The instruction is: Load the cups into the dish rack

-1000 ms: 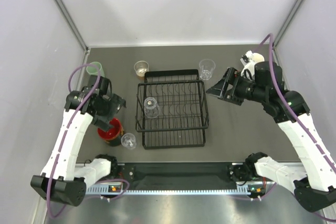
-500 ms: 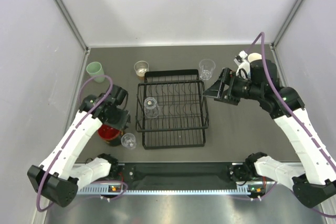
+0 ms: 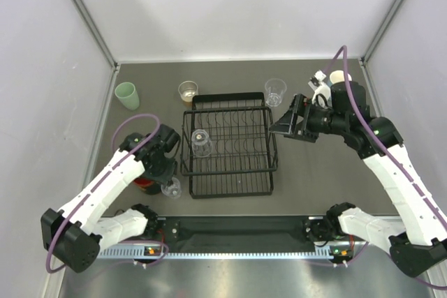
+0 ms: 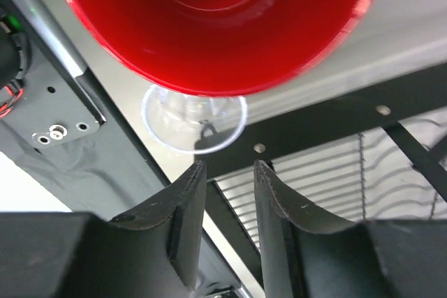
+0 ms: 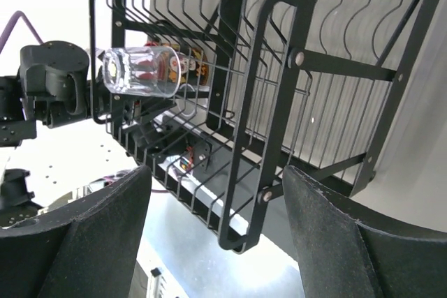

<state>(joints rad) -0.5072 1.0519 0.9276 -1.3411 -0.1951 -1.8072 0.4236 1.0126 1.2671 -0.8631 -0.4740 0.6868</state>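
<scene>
The black wire dish rack (image 3: 230, 179) stands mid-table with one clear glass (image 3: 202, 143) lying inside it. My left gripper (image 3: 164, 170) hovers at the rack's near left corner, just above a red-lined dark cup (image 3: 143, 185) and a small clear glass (image 3: 171, 188). In the left wrist view the red-lined cup (image 4: 216, 26) and the clear glass (image 4: 194, 118) lie beyond the fingertips (image 4: 190, 193); the jaws stand narrowly apart with nothing between them. My right gripper (image 3: 285, 125) hangs open and empty over the rack's right edge (image 5: 279, 88), facing the clear glass (image 5: 143, 71) in the rack.
A pale green tumbler (image 3: 126, 95) stands at the far left. A tan-brown cup (image 3: 187, 91) and another clear glass (image 3: 275, 91) sit just behind the rack. The arms' base rail (image 3: 237, 232) runs along the near edge.
My left arm has swung nearer and rightwards, from over the red-lined cup to beside the small glass, and its jaws have narrowed. The right gripper has drifted slightly left towards the rack.
</scene>
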